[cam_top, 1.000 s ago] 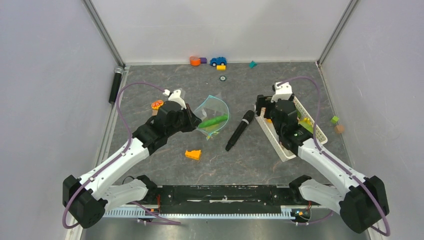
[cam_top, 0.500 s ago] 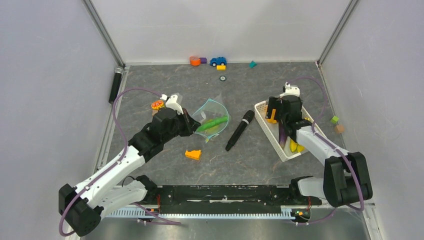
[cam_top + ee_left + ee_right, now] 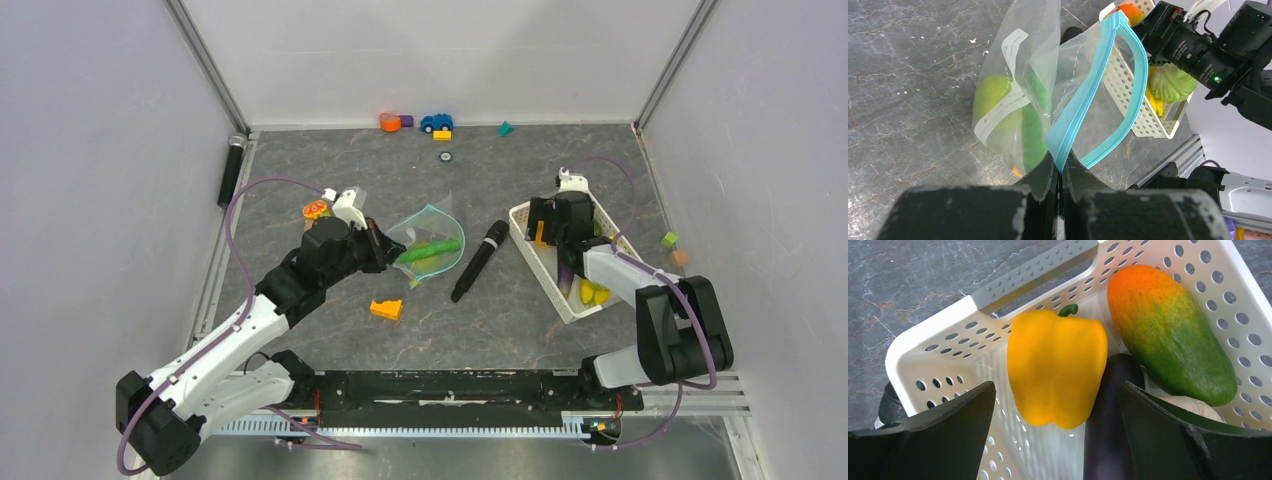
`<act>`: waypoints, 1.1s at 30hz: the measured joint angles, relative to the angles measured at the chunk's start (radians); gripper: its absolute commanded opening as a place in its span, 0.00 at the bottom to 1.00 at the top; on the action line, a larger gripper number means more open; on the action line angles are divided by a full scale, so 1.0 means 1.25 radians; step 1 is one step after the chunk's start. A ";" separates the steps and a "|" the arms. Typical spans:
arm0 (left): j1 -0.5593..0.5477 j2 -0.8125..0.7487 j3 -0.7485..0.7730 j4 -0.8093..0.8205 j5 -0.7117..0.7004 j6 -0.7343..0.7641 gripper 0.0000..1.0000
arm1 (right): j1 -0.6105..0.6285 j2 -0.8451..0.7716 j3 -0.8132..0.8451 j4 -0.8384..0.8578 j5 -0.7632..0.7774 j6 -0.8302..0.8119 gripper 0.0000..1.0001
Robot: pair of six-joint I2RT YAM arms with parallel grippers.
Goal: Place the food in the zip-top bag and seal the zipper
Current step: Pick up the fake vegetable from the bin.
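My left gripper (image 3: 378, 248) is shut on the teal zipper (image 3: 1098, 85) of the clear zip-top bag (image 3: 432, 228), holding its mouth open; the pinch shows in the left wrist view (image 3: 1060, 167). A long green pod (image 3: 430, 247) and a yellow-green fruit (image 3: 993, 100) lie inside the bag. My right gripper (image 3: 545, 232) is open over the far end of the white slotted basket (image 3: 556, 298). Its jaws (image 3: 1056, 390) straddle a yellow pepper (image 3: 1055, 365). A red-green mango (image 3: 1168, 335) and a dark purple eggplant (image 3: 1113, 425) lie beside it.
A black microphone (image 3: 478, 260) lies between bag and basket. An orange stepped wedge (image 3: 386, 309) sits near the bag, an orange slice (image 3: 315, 209) by the left arm. A black cylinder (image 3: 231, 170) lies at the left edge. Toy blocks and a car (image 3: 436, 122) sit at the back.
My right arm has drawn in and its gripper has moved to the basket's far end, over the yellow pepper. The left gripper keeps its hold; the bag has shifted slightly.
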 measured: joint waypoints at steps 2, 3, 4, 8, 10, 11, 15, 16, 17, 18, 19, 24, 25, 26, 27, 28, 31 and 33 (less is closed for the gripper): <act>0.000 0.000 -0.001 0.005 0.003 0.000 0.08 | 0.000 0.009 0.000 0.012 0.008 0.000 0.98; 0.000 0.000 -0.002 0.009 0.005 0.000 0.08 | 0.000 0.015 0.000 0.019 0.012 0.001 0.98; 0.000 0.000 -0.002 0.012 0.007 0.000 0.08 | 0.000 0.019 0.000 0.025 0.015 0.001 0.98; 0.000 0.000 -0.002 0.018 0.018 0.000 0.08 | 0.000 0.034 0.000 0.054 0.021 0.004 0.89; 0.000 0.000 -0.002 0.019 0.020 0.000 0.08 | 0.000 0.040 0.000 0.064 0.021 0.005 0.82; 0.000 0.000 -0.002 0.020 0.020 0.000 0.07 | 0.000 0.042 0.000 0.066 0.021 0.005 0.77; 0.000 0.000 -0.002 0.022 0.021 0.000 0.07 | 0.000 0.042 -0.001 0.067 0.019 0.003 0.56; 0.000 0.000 -0.002 0.022 0.021 0.000 0.07 | 0.000 0.040 -0.001 0.067 0.018 0.001 0.50; 0.000 0.001 -0.002 0.022 0.022 0.000 0.07 | 0.000 0.037 -0.005 0.071 0.017 0.003 0.46; 0.000 0.002 -0.002 0.022 0.023 0.000 0.07 | 0.000 0.030 -0.010 0.073 0.016 0.001 0.41; 0.000 0.003 -0.002 0.022 0.023 0.000 0.07 | 0.000 0.020 -0.017 0.073 0.016 0.002 0.38; 0.000 0.010 -0.002 0.023 0.023 0.000 0.07 | 0.000 -0.044 -0.040 0.072 0.026 0.003 0.27; 0.000 0.010 -0.002 0.023 0.023 0.000 0.07 | 0.000 -0.056 -0.040 0.072 0.028 0.003 0.25; 0.000 0.011 -0.002 0.023 0.023 0.000 0.07 | 0.000 -0.066 -0.041 0.074 0.030 0.003 0.24; 0.000 0.011 -0.002 0.024 0.023 0.000 0.07 | 0.000 -0.078 -0.042 0.078 0.030 0.003 0.23; 0.000 0.011 -0.002 0.025 0.023 0.000 0.07 | 0.000 -0.089 -0.045 0.080 0.032 0.003 0.22; 0.000 0.013 -0.002 0.032 0.023 0.001 0.07 | 0.000 -0.119 -0.056 0.081 0.033 0.002 0.20; 0.000 0.016 -0.002 0.034 0.023 0.001 0.07 | 0.000 -0.139 -0.062 0.080 0.034 0.001 0.20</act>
